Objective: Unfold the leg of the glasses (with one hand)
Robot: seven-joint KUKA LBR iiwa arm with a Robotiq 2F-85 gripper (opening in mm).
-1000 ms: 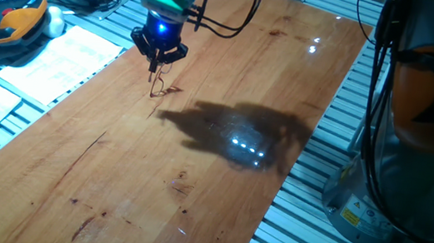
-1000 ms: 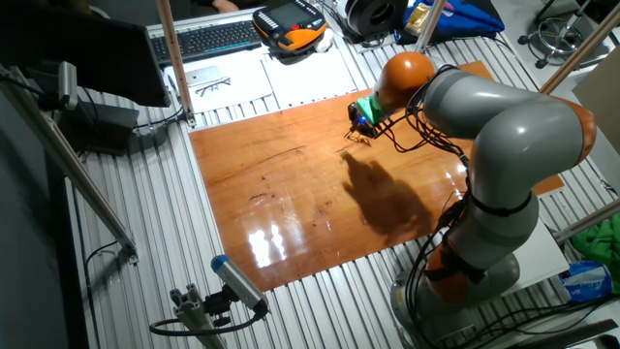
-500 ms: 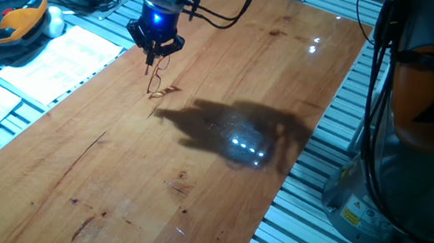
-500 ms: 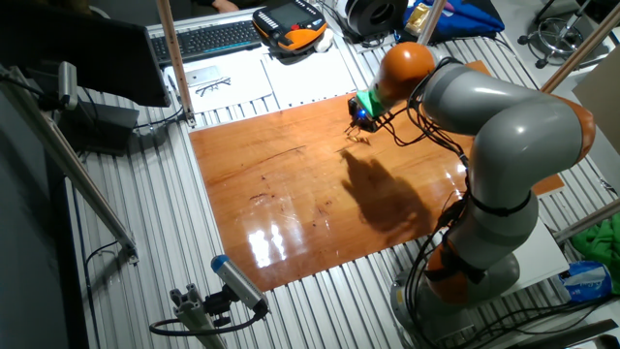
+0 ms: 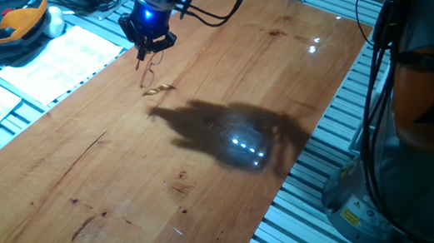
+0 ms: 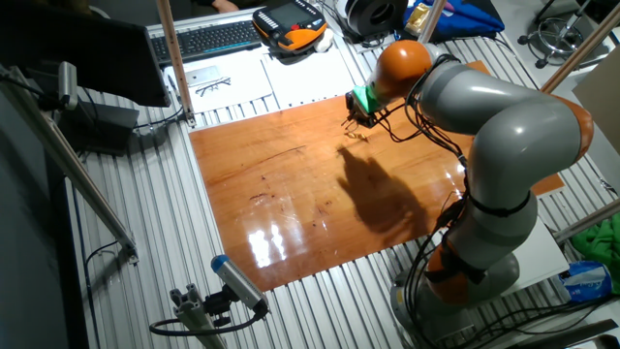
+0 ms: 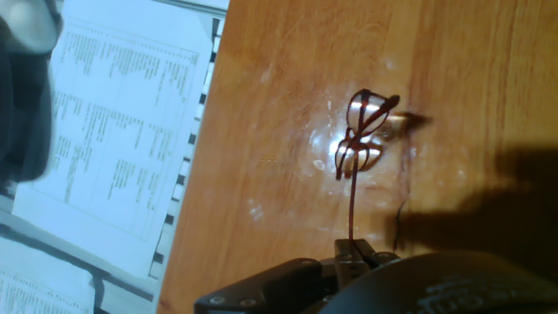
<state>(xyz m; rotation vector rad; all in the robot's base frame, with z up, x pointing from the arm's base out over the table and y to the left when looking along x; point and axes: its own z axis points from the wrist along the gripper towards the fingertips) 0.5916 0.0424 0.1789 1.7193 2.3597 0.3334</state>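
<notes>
The glasses (image 7: 364, 133) are tiny, with a thin reddish-brown wire frame and two small oval lenses. One leg runs straight from the frame to my gripper (image 7: 352, 249), which is shut on the leg's end. In one fixed view the gripper (image 5: 147, 45) hangs over the wooden table (image 5: 216, 189) near its far left edge, its blue light glowing. The glasses (image 5: 153, 82) dangle below it, their lower end above the tabletop. In the other fixed view the gripper (image 6: 356, 111) and the glasses (image 6: 355, 137) are very small.
Printed paper sheets (image 5: 49, 57) lie left of the table, also in the hand view (image 7: 113, 131). An orange and black handset (image 5: 12, 19) lies beyond them. The arm's shadow (image 5: 232, 132) falls across the table's middle. The arm's base (image 5: 418, 123) stands to the right.
My gripper has moved up and toward the far left edge with the leg in it. The glasses have followed and the leg now stretches out from the frame.
</notes>
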